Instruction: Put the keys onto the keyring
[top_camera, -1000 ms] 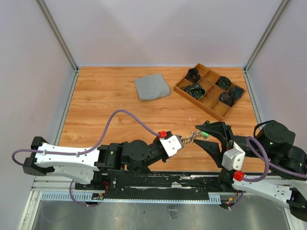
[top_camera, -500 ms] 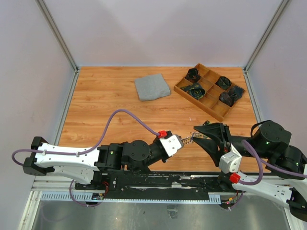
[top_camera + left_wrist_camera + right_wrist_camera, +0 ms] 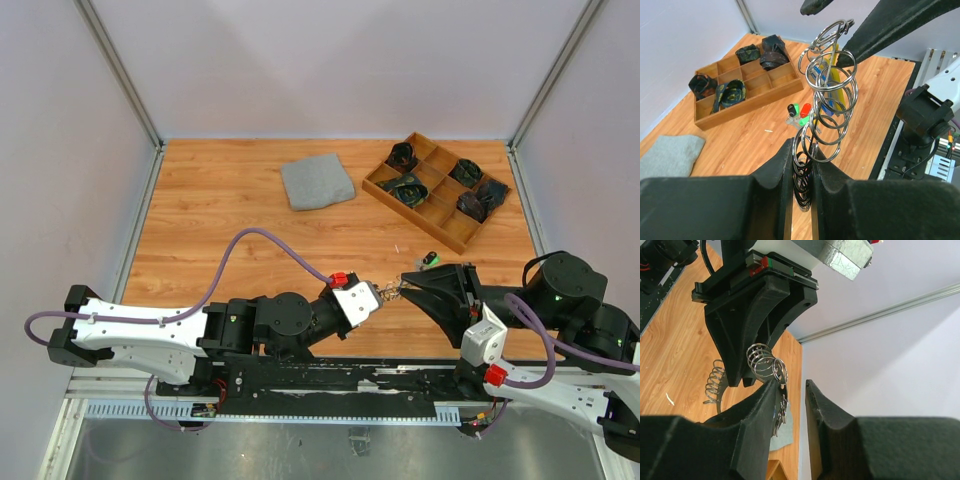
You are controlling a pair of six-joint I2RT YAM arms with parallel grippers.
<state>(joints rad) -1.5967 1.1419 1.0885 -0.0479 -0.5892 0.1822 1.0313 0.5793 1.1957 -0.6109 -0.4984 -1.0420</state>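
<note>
The keyring, a chain of silvery rings, stands up from my left gripper, which is shut on its lower end. A yellow thing and a blue thing lie on the table behind the rings. Green, red and black-headed keys lie loose on the table beyond; from above they show as a small cluster of keys. My right gripper is open at the keyring's top end, with the last rings hanging against its left finger and a gap to the other finger. In the top view my right gripper faces my left gripper.
A wooden divided tray with dark rolled items stands at the back right. A folded grey cloth lies at the back middle. White walls and metal frame posts close in the wooden table on three sides.
My right gripper has narrowed its jaws around the keyring's end. The green-headed key now lies uncovered on the table. The left arm has not moved.
</note>
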